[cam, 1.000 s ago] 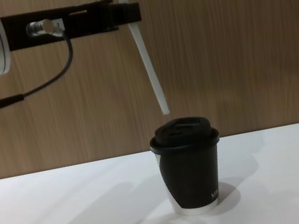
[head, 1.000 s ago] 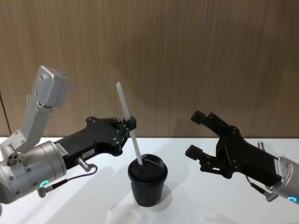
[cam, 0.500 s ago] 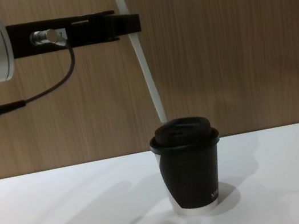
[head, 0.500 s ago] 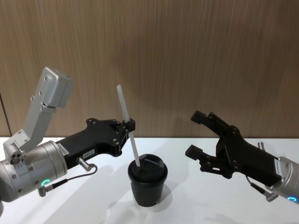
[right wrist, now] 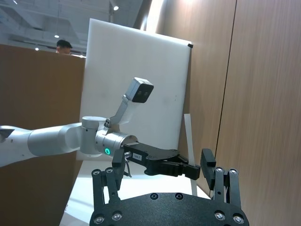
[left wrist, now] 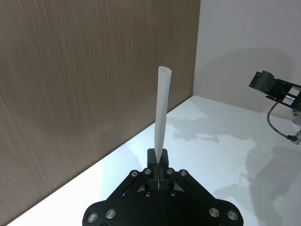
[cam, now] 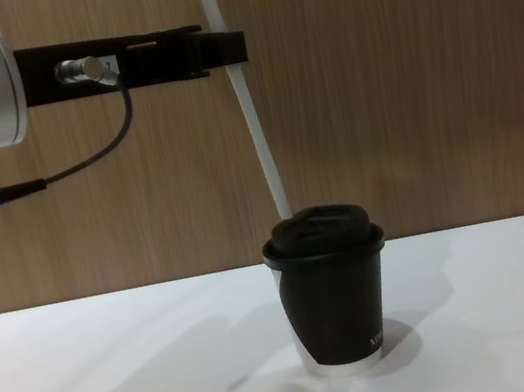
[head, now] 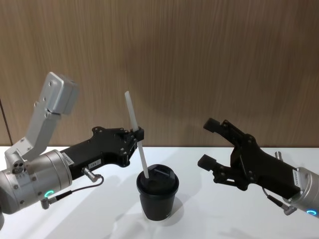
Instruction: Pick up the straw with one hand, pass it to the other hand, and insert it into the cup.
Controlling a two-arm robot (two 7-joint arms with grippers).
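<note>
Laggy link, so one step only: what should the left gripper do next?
Probably ease the left gripper down a little: it is shut on the tilted straw, whose lower tip meets the lid of the cup. The right gripper hovers open beside the cup.

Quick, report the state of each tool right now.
Left tool: closed on the straw, whose lower end is at the lid of the cup.
Right tool: open, holding nothing.

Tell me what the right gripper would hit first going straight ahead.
Probably the straw held in the left gripper. The open right gripper faces it, though depth is unclear.
</note>
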